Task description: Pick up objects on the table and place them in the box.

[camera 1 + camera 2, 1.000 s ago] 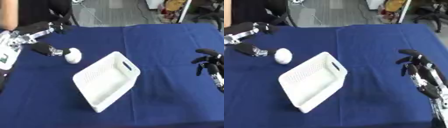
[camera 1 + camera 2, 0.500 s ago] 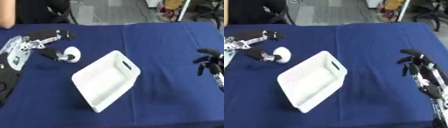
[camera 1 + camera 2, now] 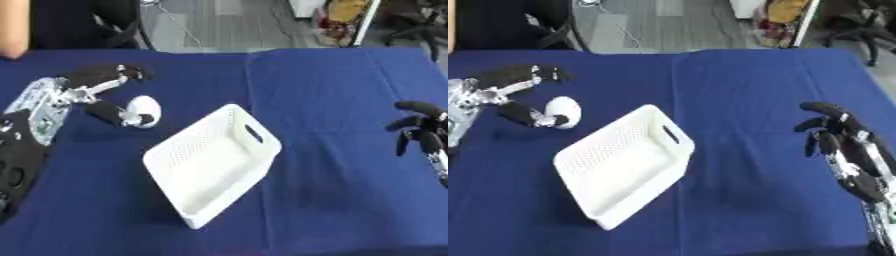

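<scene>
One white round ball (image 3: 143, 109) sits on the blue worktop (image 3: 332, 95), just left of the white basket (image 3: 214, 162). The left hand (image 3: 83, 92) brackets it: thumb touching its near side, fingers (image 3: 118, 73) spread wide beyond it, not yet closed. It looks light, smooth and apt to roll; grip across its middle. The right hand (image 3: 837, 137) idles, fingers loosely curled, empty.

Probably an office or lab: blue-clothed table (image 3: 332, 90), grey floor (image 3: 227, 20), wheeled chair (image 3: 411, 22) behind.
</scene>
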